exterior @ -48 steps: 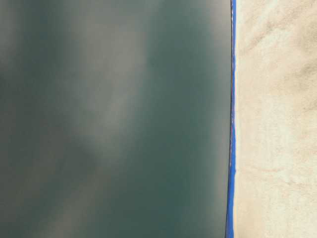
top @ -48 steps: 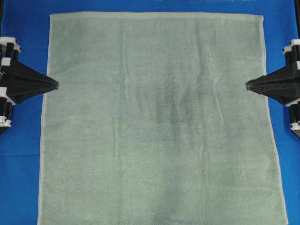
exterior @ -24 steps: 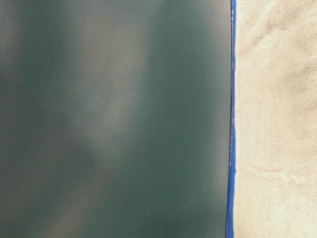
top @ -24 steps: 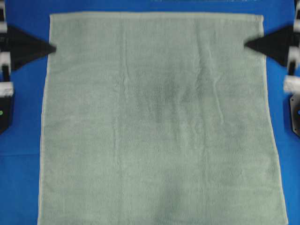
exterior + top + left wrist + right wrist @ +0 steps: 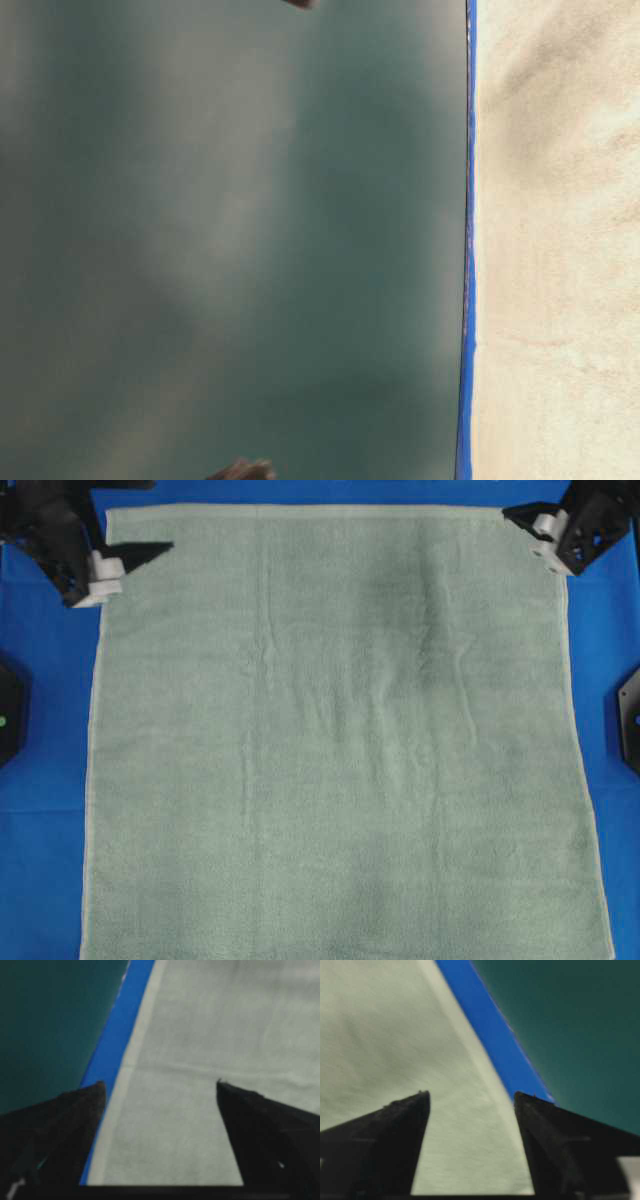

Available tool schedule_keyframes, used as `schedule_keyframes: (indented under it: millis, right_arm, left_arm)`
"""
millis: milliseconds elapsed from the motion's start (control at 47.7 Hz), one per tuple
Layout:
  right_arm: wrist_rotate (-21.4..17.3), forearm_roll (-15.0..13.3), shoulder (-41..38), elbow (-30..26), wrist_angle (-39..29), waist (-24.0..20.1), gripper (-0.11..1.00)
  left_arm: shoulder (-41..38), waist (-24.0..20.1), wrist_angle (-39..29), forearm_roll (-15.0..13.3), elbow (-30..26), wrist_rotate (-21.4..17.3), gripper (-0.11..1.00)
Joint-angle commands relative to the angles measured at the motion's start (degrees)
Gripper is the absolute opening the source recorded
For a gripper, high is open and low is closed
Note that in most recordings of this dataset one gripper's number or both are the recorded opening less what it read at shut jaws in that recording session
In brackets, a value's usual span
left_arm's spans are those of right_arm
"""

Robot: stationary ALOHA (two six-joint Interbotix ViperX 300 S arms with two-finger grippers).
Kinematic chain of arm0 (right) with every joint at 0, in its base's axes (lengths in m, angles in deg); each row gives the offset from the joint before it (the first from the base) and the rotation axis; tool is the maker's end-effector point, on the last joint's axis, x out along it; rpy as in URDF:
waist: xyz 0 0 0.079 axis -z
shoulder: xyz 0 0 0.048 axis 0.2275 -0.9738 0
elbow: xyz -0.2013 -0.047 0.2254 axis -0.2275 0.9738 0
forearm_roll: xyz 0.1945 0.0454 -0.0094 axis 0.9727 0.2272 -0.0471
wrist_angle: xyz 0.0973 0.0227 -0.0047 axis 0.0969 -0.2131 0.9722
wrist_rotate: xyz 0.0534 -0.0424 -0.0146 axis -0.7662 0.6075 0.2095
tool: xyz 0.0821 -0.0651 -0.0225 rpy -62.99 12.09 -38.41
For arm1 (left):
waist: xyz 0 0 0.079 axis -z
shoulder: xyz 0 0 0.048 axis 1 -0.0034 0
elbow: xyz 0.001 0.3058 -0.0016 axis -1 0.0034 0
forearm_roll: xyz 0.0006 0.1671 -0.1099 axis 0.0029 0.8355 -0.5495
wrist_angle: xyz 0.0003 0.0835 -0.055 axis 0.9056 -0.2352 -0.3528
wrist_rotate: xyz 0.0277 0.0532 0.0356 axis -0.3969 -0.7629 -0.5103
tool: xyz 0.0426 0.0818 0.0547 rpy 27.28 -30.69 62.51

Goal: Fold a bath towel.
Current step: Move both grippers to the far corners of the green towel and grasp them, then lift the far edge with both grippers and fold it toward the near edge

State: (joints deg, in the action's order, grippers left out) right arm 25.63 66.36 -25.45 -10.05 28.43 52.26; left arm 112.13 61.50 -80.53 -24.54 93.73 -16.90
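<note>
We poise the left claw (image 5: 140, 552) and right claw (image 5: 515, 515), both spread wide, over the flat bath towel's (image 5: 340, 750) far corners, ready to pinch them for folding.

Bath towel (image 5: 340, 750) fuzzy matt terry cloth, flat hem bands; blue sheet (image 5: 45, 810) smooth

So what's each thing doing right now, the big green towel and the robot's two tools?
bath towel: spread out flat on the blue sheet, not folded, a few small wrinkles.
left tool: open, over the towel's far left corner, holding nothing.
right tool: open, over the towel's far right corner, holding nothing.
</note>
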Motion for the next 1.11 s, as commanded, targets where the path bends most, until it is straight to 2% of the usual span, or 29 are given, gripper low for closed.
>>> schedule_keyframes:
  millis: [0, 63, 293, 629, 922, 1006, 1089]
  right_arm:
    - [0.2, -0.9, -4.7, -2.5, 0.3, 2.5, 0.62]
    - [0.4, -1.2, -8.3, -3.2, 0.3, 3.7, 0.6]
    - [0.4, -3.0, -21.4, -5.4, 2.1, 6.9, 0.61]
    - [0.4, -3.4, -31.6, -5.7, 9.7, 9.7, 0.61]
    - [0.1, -3.2, -35.1, -5.4, 12.2, 11.8, 0.61]
    - [0.1, -2.7, -35.1, -5.3, 12.0, 11.8, 0.59]
    - [0.1, -2.4, -35.1, -5.0, 11.6, 11.8, 0.47]
  left_arm:
    - [-4.0, -2.4, 1.1, 0.1, -2.0, -1.1, 0.88]
    - [-7.7, -4.4, 1.8, 0.2, -2.4, -2.2, 0.88]
    - [-20.4, -11.2, 6.1, 0.2, -4.0, -2.4, 0.88]
    - [-36.2, -14.9, 13.2, 0.1, -6.4, -3.0, 0.88]
    - [-41.4, -15.4, 12.7, 0.1, -7.8, -2.9, 0.86]
    - [-42.1, -15.4, 11.3, 0.1, -7.9, -2.4, 0.82]
    - [-42.5, -15.2, 8.8, 0.1, -7.8, -3.0, 0.67]
